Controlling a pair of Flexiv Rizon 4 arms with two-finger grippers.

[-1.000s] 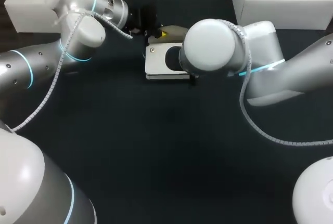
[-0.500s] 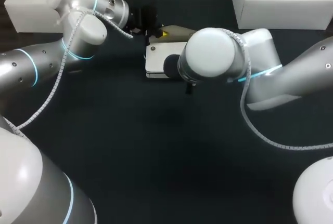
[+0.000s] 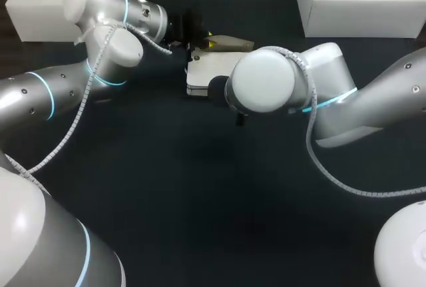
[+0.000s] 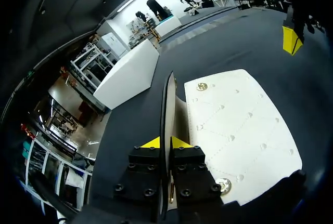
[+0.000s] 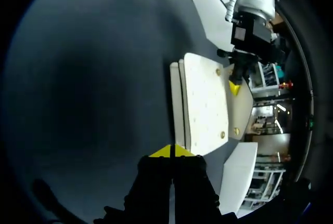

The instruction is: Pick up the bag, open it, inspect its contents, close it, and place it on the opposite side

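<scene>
The white bag (image 3: pixel 200 75) lies flat on the dark table (image 3: pixel 200 200) in the upper middle of the head view, partly hidden under the right arm's (image 3: pixel 346 100) big elbow joint. The left claw (image 4: pixel 165 143) is pinched tight on the thin edge of the bag's flap (image 4: pixel 167 99), which stands up from the body. The right claw (image 5: pixel 171 152) has its fingers pressed together on nothing and sits just beside the bag's near edge, apparently not touching it. The main risk, as I judge it, is that nothing pins the body down: if the left arm (image 3: pixel 100 40) pulls the flap further, the whole bag may lift or slide instead of opening. The grip is also only on a narrow strip, so the flap could slip out. The two arms are close over one small thing, so a careless move could knock them together, and the elbow over the bag blocks the view from above, which would hamper the look inside. By count: one bag, one flap, two gold studs (image 4: pixel 202 86) on the bag's face, two arms, two claws, and two white boxes (image 3: pixel 40 7) in the upper left and upper right corners of the head view.
</scene>
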